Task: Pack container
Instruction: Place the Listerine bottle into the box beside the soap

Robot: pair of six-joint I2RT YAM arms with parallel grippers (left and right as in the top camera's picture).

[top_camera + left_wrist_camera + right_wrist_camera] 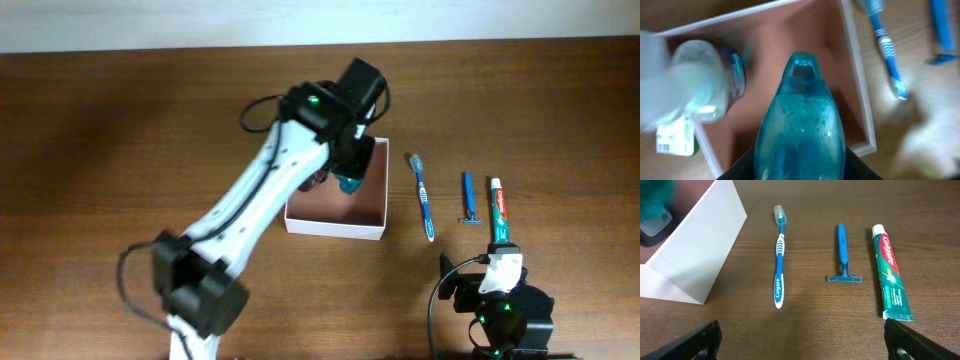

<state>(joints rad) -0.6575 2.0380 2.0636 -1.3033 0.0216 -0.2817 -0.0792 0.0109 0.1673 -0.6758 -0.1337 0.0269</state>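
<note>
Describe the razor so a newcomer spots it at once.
Start at the white-walled container mid-table; three items lie in a row to its right. The razor is the middle one, between the toothbrush and the toothpaste tube. It alone is short, plain blue and T-shaped.

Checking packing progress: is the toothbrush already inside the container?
No, the toothbrush lies on the table, outside the white wall of the container.

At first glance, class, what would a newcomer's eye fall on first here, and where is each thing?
The left end effector holds a teal bottle over the container, mid-table. Right of it, a toothbrush, razor and toothpaste tube lie side by side on the wooden table, near the open right end effector.
</note>
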